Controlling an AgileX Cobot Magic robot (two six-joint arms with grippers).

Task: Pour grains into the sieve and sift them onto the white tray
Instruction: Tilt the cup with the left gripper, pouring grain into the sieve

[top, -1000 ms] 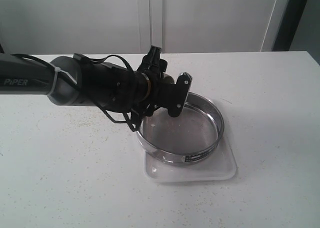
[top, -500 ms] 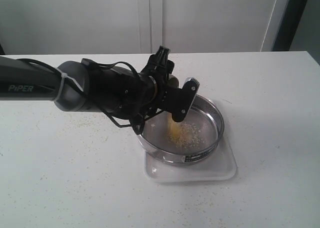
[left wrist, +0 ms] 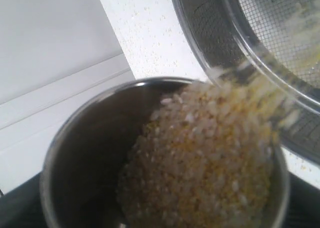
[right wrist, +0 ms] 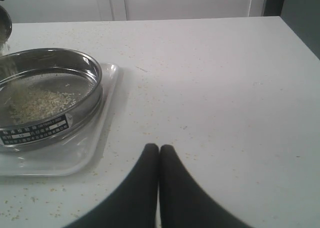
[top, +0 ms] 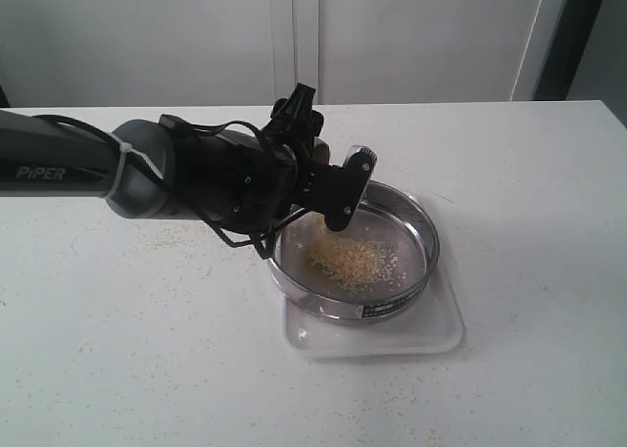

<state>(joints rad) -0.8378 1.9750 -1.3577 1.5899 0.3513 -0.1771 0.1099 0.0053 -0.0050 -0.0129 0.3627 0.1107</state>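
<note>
Exterior: we see yellow-and-whitish grains [top: 353,261] heaped in the sieve [top: 323,305] on the white tray [top: 431,331]; left fingers [top: 348,192] above its rim; speckled white table [top: 147,349].
Left wrist: these grip a tilted steel cup [left wrist: 85,153], grains spilling.
Right wrist: right fingers [right wrist: 149,188] pressed together, empty.

Grains [top: 358,261] in sieve [top: 432,239]; sieve on white tray [top: 443,331].

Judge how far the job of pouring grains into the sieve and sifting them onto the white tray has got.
Done: the sieve sits on the white tray, with a patch of grains on its mesh. In hand: the left gripper tips a steel cup over the rim, grains spilling out. Left: the cup holds plenty more, and sifting looks not yet begun; the right gripper is shut, apart.
</note>
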